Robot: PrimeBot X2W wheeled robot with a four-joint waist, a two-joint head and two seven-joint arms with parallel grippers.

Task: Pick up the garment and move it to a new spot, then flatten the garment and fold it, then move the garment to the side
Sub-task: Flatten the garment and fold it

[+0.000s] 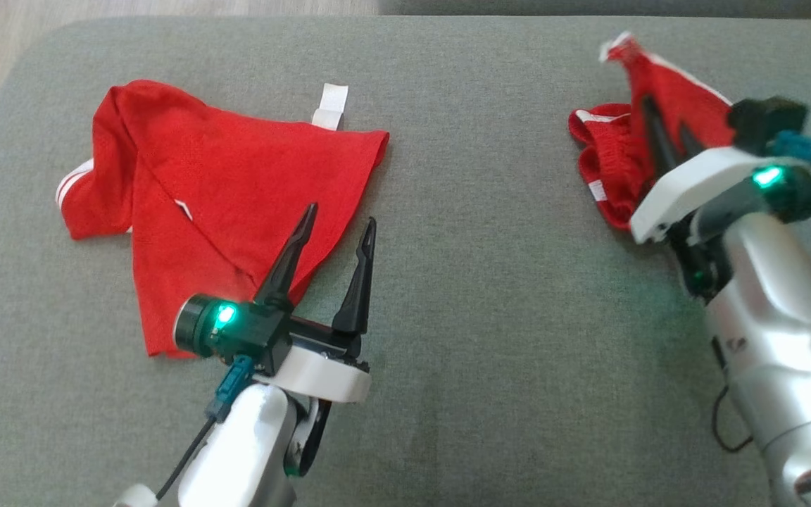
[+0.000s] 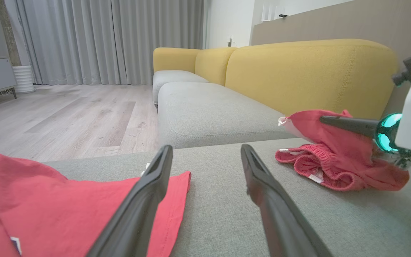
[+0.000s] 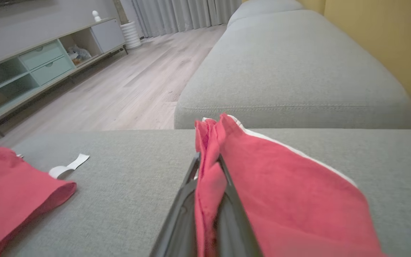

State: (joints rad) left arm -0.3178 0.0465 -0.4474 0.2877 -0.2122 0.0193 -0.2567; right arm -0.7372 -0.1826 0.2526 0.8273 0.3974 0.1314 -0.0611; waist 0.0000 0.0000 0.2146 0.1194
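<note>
Two tools work over one wide grey cushion [image 1: 490, 282], and two red garments lie on it.

Nearest, the left tool [image 1: 342, 215] has its two dark fingers spread apart, holding nothing. It sits at the near right corner of the spread red garment [image 1: 215, 183]. Its left finger is over the cloth and its right finger over bare cushion. In the left wrist view, the left tool [image 2: 206, 150] points along the cushion with that garment [image 2: 48, 200] low on its left. The garment lies mostly flat with some folds, and white stripes show at its left edge. One white strip [image 1: 330, 105] lies at its far edge.

Well apart, to the right, the right tool [image 1: 666, 116] is clamped on the bunched red garment [image 1: 613, 162]. A peak of cloth is raised between the fingers, and the rest is heaped on the cushion. In the right wrist view, the right tool [image 3: 209, 159] has red cloth [image 3: 280, 192] pinched between its closed fingers.

Beyond are a second grey seat [image 2: 209, 110], a yellow sofa back [image 2: 309, 71], a wood floor [image 2: 66, 114] and grey curtains [image 2: 112, 39].
</note>
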